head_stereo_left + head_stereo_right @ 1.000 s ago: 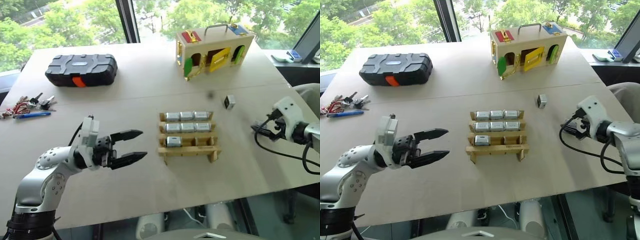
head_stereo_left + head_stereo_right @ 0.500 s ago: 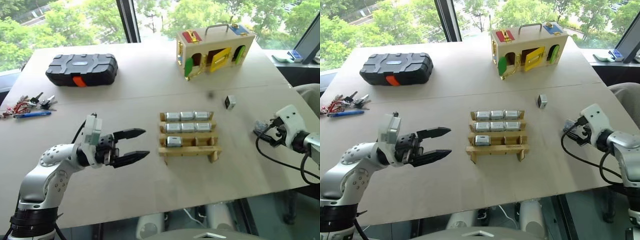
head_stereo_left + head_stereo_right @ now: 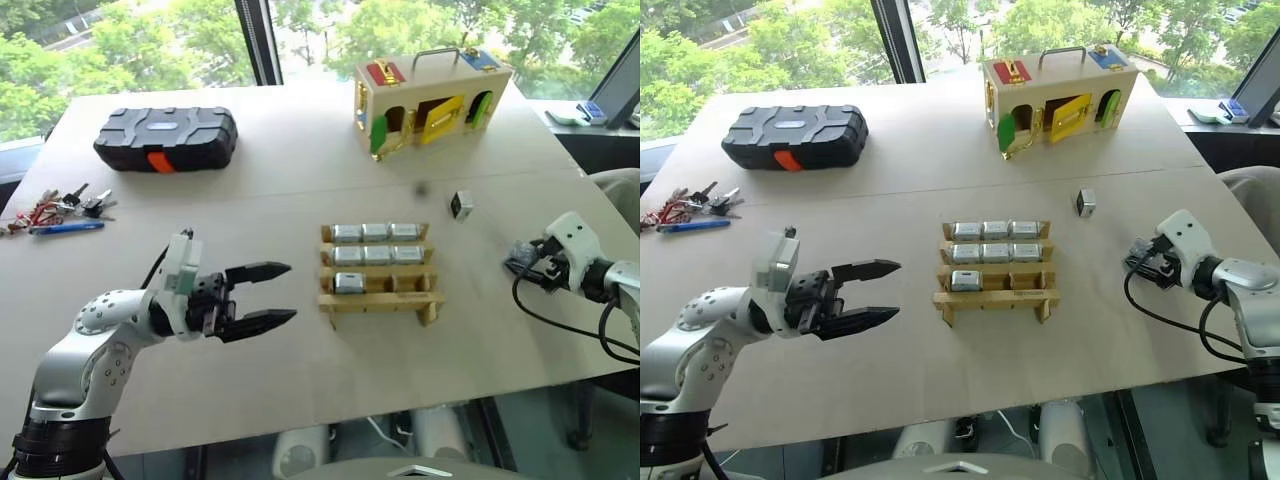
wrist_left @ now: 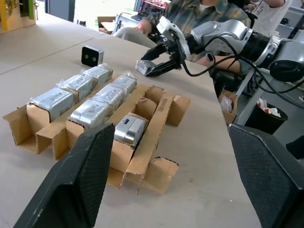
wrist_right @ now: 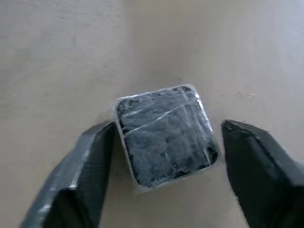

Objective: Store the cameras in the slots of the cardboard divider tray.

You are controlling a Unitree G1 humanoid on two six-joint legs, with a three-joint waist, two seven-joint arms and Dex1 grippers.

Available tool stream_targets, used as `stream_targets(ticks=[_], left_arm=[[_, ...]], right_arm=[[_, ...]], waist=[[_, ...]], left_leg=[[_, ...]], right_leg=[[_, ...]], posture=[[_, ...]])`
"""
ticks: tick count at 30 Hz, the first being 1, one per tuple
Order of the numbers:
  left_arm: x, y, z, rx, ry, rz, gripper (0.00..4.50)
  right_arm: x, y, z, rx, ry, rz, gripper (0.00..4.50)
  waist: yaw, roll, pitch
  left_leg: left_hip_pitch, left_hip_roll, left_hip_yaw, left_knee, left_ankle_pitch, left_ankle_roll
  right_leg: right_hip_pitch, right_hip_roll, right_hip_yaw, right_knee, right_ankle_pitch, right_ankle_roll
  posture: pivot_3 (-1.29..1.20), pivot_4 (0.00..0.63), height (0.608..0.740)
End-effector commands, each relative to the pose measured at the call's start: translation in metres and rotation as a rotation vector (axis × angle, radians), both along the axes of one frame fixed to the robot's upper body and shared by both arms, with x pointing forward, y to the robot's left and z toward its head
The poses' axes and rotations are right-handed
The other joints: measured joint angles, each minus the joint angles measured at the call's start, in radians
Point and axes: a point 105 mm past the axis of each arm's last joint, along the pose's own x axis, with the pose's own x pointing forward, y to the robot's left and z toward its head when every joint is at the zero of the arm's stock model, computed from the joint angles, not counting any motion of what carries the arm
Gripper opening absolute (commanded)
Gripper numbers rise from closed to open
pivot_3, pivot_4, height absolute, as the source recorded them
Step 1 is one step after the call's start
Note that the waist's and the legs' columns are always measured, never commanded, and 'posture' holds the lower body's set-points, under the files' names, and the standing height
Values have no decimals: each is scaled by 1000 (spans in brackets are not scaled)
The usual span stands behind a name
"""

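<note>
7 cameras point(image 3: 375, 233) sit slotted in the cardboard divider tray point(image 3: 385, 300). 8th camera point(image 5: 164, 135), film-wrapped, lies on the table point(image 3: 300, 180), flanked by the right gripper point(image 3: 1140, 262), unclamped. Left gripper point(image 3: 291, 291) spread, empty. Probably light, rigid, slippery: pinch flat sides.

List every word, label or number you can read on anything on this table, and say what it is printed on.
No text can be read.
Cardboard divider tray: a dark printed line on one divider strip, too blurred to read.
Black case: a small grey plate on its lid, too small to read.
Wrapped cameras: no legible marking.
</note>
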Motion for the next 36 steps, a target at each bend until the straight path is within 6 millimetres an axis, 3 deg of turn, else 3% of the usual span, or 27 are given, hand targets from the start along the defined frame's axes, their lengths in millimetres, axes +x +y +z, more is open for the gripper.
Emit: stream_targets(ticks=[1,4,7,9,12,15,19,24,34,36], left_arm=[[1,-2,17,-13,-72,-38,3966],[7,-9,20,-24,-74,-47,3966],[17,-23,24,-51,-24,-2,3966],[25,-37,34,-123,86,29,3966],[38,-55,38,-83,184,103,3966],[44,-77,52,-175,378,5,3966],[63,-96,58,-188,418,55,3966],[64,-108,56,-168,429,45,3966],[81,-105,56,-208,408,116,3966],[81,-106,56,-216,411,113,3435]], right_arm=[[0,1,17,5,-49,11,1956],[-3,5,27,-8,-91,18,1947],[-5,21,51,-33,-204,59,1947],[-8,45,73,-136,-328,146,1947],[-16,91,97,-252,-485,294,1947],[-27,138,109,-311,-600,439,1947],[-35,176,118,-350,-713,563,1947],[-39,200,125,-360,-787,631,1947],[-40,212,129,-322,-809,655,1947],[-40,213,129,-317,-808,658,1947]], waist=[[0,0,0],[0,0,0],[1,0,0],[1,0,0],[-1,0,1],[-2,-1,1],[2,-2,1],[0,-2,1],[1,-2,1],[1,-2,1]], left_leg=[[0,0,0,0,0,-1],[0,0,0,0,0,0],[0,0,0,0,0,1],[0,0,0,0,1,1],[0,0,-1,0,2,3],[0,0,0,0,2,3],[0,-1,-2,0,2,3],[0,-3,-1,1,5,0],[0,-3,-1,1,4,0],[0,-3,-1,1,5,0]], right_leg=[[0,0,0,0,0,0],[0,0,0,0,0,0],[0,0,0,0,0,0],[0,0,1,0,0,0],[0,1,1,0,0,0],[0,2,1,1,0,0],[1,3,1,0,1,1],[2,3,2,0,1,1],[2,3,1,1,1,0],[2,3,1,1,2,-3]], posture=[[0,150,740],[0,150,740],[0,150,740],[0,150,740],[0,150,740],[0,150,740],[0,150,740],[0,150,740],[0,150,740],[0,150,740]])
